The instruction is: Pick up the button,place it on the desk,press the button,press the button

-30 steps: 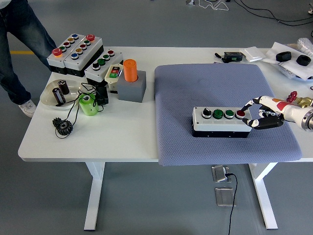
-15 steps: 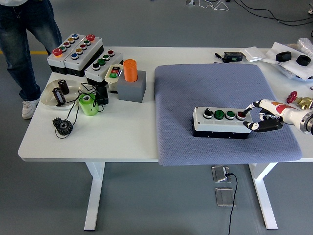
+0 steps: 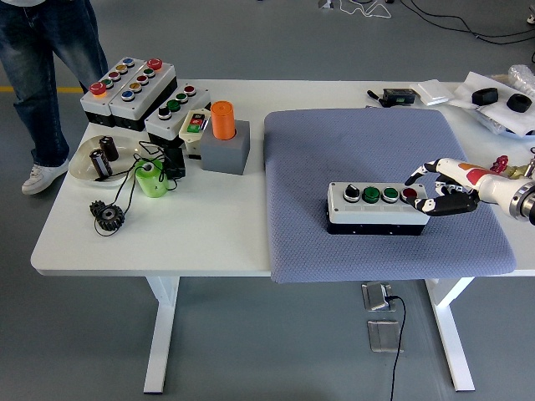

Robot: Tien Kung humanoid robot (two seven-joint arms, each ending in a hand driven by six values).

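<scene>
From the head view, the button box (image 3: 376, 206) already lies on the grey mat (image 3: 368, 142), and my right hand (image 3: 441, 190), holding nothing, index finger stretched just over the red button (image 3: 410, 195), has yet to press; next I judge a straight downward push.

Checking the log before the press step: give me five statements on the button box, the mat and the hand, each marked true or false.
1. The button box lies on the grey mat. True.
2. The box's red button is at its left end. False: it is at the right end, nearest the right hand.
3. The left hand grips the box. False: no left hand shows.
4. An orange cylinder stands in a grey block. True.
5. The mat covers the table's left half. False: the right.
</scene>
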